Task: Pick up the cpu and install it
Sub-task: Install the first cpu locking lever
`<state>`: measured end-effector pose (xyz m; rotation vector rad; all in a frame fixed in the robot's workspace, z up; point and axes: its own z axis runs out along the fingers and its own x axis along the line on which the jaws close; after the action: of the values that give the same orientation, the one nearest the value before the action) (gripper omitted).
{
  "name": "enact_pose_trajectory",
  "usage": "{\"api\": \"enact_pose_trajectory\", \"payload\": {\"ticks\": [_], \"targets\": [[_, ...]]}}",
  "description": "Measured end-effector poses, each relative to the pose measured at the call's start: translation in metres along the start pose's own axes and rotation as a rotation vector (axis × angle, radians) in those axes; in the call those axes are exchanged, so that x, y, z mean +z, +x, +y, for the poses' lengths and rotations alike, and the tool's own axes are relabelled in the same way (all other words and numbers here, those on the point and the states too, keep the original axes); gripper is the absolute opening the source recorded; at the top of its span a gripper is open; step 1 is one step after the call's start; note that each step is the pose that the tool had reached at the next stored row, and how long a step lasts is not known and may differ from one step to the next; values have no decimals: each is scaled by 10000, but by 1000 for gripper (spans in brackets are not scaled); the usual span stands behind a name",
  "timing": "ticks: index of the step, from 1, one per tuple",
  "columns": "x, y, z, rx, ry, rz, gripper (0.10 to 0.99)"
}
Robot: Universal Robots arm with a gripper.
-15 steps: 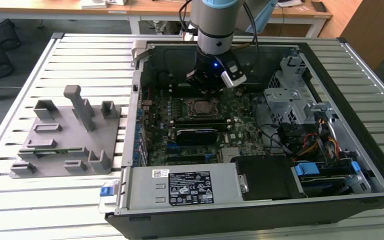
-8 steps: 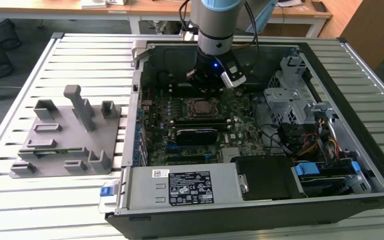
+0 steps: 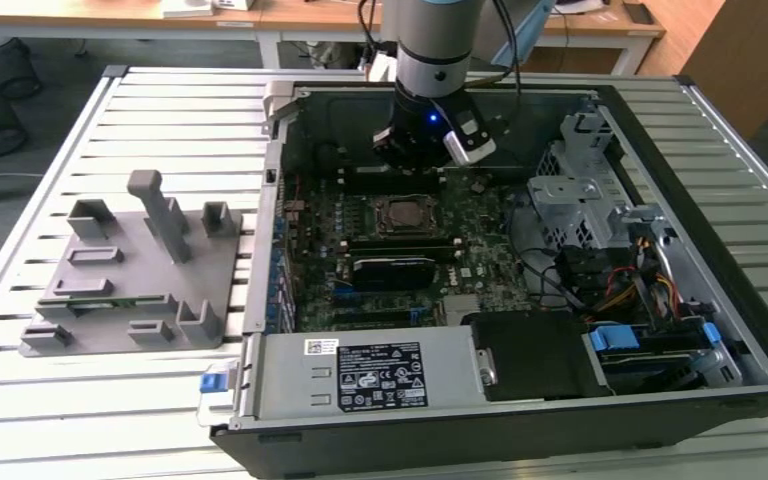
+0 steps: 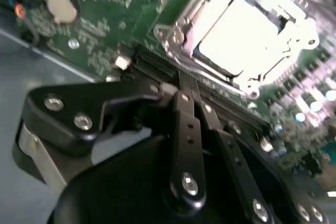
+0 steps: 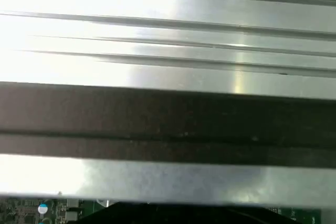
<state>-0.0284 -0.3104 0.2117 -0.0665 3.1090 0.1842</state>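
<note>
Hovering my gripper [image 3: 418, 165] above the motherboard [image 3: 357, 260], I'm seeing the cpu [image 4: 242, 35] already seated in its socket [image 3: 404, 212]; my fingers are shut on nothing, and descending could scrape nearby memory slots.

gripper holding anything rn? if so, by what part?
Nothing held, as far as shows. The gripper is off the cpu, which sits pale-topped in the socket on the motherboard.
</note>
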Motion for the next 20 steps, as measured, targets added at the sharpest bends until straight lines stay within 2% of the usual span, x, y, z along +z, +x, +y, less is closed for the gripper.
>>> {"api": "enact_pose_trajectory", "payload": {"ticks": [6,20], "targets": [[-10,2,-39,0,12,0,106],[-13,1,-65,0,13,1,106]]}}
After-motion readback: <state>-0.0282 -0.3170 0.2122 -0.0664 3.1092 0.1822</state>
